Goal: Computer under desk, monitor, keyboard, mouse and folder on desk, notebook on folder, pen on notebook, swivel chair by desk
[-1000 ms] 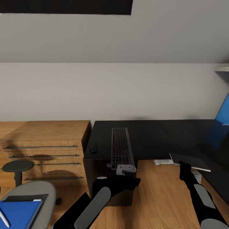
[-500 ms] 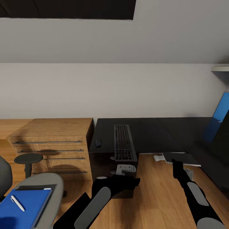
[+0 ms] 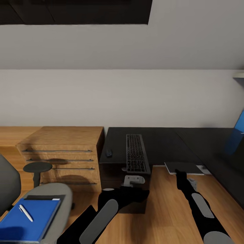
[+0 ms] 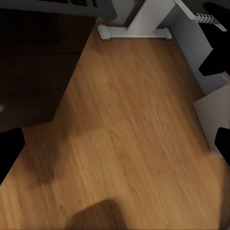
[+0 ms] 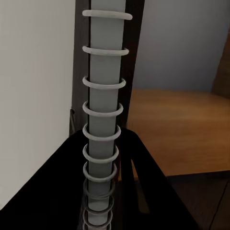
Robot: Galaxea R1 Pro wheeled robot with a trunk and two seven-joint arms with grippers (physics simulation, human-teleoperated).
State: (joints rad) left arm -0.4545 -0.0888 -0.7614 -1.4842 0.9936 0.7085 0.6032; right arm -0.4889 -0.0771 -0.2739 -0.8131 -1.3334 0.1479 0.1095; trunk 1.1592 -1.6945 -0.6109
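The black-topped desk (image 3: 159, 140) carries the keyboard (image 3: 136, 157) and, to its left, the small mouse (image 3: 108, 153). My right gripper (image 3: 179, 174) is shut on the grey notebook (image 3: 184, 167), held level over the floor just off the desk's front edge. The right wrist view shows the notebook's spiral binding (image 5: 103, 120) between my black fingers (image 5: 72, 191). My left gripper (image 4: 115, 148) is open over bare floor, its wrist (image 3: 134, 180) below the keyboard. At lower left the blue folder (image 3: 30, 218) lies on the swivel chair (image 3: 56, 193) with the pen (image 3: 25, 212) on it. The monitor is out of view.
An oak drawer unit (image 3: 64, 152) stands against the desk's left end. A dark box (image 3: 112, 174), perhaps the computer, sits under the desk there. The desk's white leg and foot (image 4: 136, 24) rest on the oak floor (image 3: 166, 210). A blue panel (image 3: 240, 127) rises at far right.
The camera has shifted, bringing the chair, folder and pen further into the picture. My right arm has carried the notebook leftward, closer to the keyboard's end of the desk. The left arm looks unchanged.
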